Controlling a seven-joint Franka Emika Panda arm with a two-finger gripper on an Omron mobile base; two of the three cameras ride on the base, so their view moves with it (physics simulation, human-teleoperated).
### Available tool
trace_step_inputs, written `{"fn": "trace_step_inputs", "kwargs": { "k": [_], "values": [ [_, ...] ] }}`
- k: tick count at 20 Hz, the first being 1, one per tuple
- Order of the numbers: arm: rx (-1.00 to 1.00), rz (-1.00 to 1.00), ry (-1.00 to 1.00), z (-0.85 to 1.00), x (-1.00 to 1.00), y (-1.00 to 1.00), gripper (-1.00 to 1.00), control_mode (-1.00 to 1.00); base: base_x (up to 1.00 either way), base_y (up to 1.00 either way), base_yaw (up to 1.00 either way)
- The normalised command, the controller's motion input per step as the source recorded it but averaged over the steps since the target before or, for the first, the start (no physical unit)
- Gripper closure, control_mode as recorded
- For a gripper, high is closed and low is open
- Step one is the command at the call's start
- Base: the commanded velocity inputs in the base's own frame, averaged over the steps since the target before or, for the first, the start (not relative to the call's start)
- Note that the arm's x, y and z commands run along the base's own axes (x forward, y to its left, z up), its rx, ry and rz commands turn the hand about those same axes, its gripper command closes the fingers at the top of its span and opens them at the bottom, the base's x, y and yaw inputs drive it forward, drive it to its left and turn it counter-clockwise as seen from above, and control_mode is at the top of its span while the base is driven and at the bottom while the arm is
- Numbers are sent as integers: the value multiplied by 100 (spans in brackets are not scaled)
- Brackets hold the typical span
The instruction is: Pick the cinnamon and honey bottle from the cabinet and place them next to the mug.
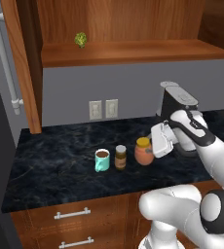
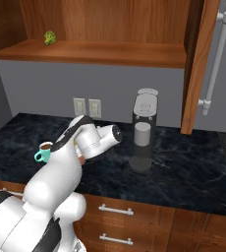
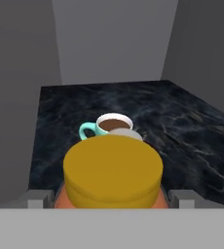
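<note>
Dark marbled counter [image 1: 55, 160] under a reddish-brown cabinet [image 1: 133, 51] is where you find the job nearly closed: nearest your hand camera, the honey bottle [image 3: 113, 175] sits between the fingers [image 3: 38, 198] of the tool [image 1: 155, 142], which stand wide on either side of its shoulders; whether they press it you cannot tell. Judge the jar squat, rigid and fairly heavy, its ribbed flanks giving better purchase than the smooth yellow lid, so take it low around the belly. Beyond it stand the cinnamon [image 1: 120, 156] and the mug [image 1: 102, 160], just beside one another. From the left base view you read the whole row; from the right, the arm hides both jars and leaves the mug [image 2: 44, 151], while the coffee machine [image 2: 144, 130] stands further back.
</note>
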Motion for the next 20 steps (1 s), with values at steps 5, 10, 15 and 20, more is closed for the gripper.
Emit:
{"fn": "trace_step_inputs", "kwargs": {
  "k": [5, 10, 15, 20],
  "values": [
    [0, 0, 0, -7, 8, 0, 100, -100, 0, 0, 0],
    [0, 0, 0, -17, 0, 0, 100, -100, 0, 0, 0],
    [0, 0, 0, -17, 0, 0, 100, -100, 0, 0, 0],
    [1, 0, -2, -3, 4, 0, 100, -100, 0, 0, 0]
  ]
}}
